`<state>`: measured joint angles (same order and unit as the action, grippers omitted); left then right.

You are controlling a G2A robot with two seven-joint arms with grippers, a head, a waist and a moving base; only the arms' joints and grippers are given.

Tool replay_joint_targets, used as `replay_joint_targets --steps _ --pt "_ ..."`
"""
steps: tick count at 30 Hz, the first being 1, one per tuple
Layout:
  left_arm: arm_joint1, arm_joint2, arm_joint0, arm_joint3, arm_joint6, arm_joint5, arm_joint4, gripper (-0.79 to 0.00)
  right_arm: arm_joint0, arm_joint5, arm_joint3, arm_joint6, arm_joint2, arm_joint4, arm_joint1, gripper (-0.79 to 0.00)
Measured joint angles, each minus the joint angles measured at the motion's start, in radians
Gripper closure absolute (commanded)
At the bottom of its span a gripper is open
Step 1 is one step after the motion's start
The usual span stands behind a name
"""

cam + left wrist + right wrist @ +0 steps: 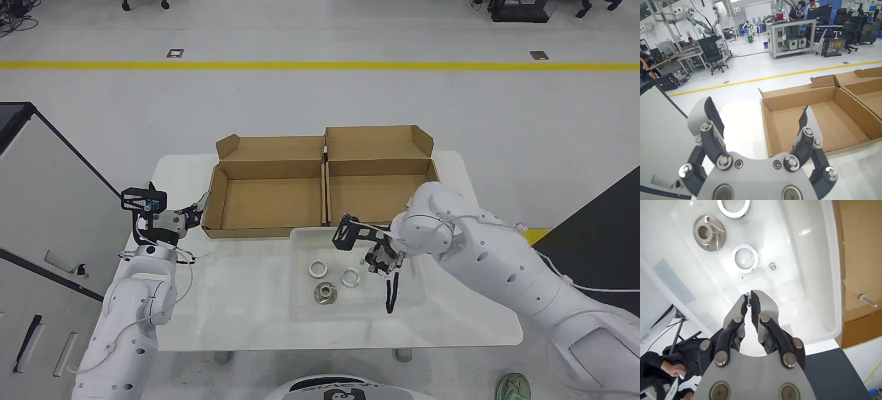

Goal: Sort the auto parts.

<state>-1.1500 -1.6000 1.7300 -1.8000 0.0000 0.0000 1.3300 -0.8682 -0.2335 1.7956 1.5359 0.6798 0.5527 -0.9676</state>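
My right gripper [748,298] is shut on a small threaded bolt [748,300] and hangs over the white tray [836,294]. On the tray floor lie a metal flange [709,235], two steel rings [744,258] [733,208] and a small screw [773,266]. From above, the right gripper [378,264] is over the tray's middle, just right of the rings [351,277] [317,268] and the flange [324,292]. My left gripper [757,106] is open with nothing in it, at the left cardboard box's [810,123] outer side [196,212].
Two open cardboard boxes [270,200] [380,190] stand side by side behind the tray. A long bolt [866,300] lies in the right box near the tray's edge. Bare table [240,290] runs left of the tray.
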Motion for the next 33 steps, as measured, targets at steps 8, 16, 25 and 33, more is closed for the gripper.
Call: replay_joint_targets --steps 8,16,25,33 --pt "0.0 0.0 0.0 0.0 0.0 0.0 0.0 -0.785 -0.006 0.005 0.157 0.0 0.128 -0.185 0.099 0.0" --pt "0.0 0.0 0.0 0.0 0.0 0.0 0.0 -0.785 -0.003 -0.013 0.218 0.0 0.184 -0.375 0.166 0.0" --pt "0.0 0.0 0.0 0.0 0.0 0.0 0.0 -0.785 -0.011 0.001 0.196 -0.021 0.197 -0.391 0.164 0.0" --pt "0.0 0.0 0.0 0.0 0.0 0.0 0.0 -0.785 -0.061 -0.043 -0.047 -0.129 0.388 -0.854 0.183 0.0"
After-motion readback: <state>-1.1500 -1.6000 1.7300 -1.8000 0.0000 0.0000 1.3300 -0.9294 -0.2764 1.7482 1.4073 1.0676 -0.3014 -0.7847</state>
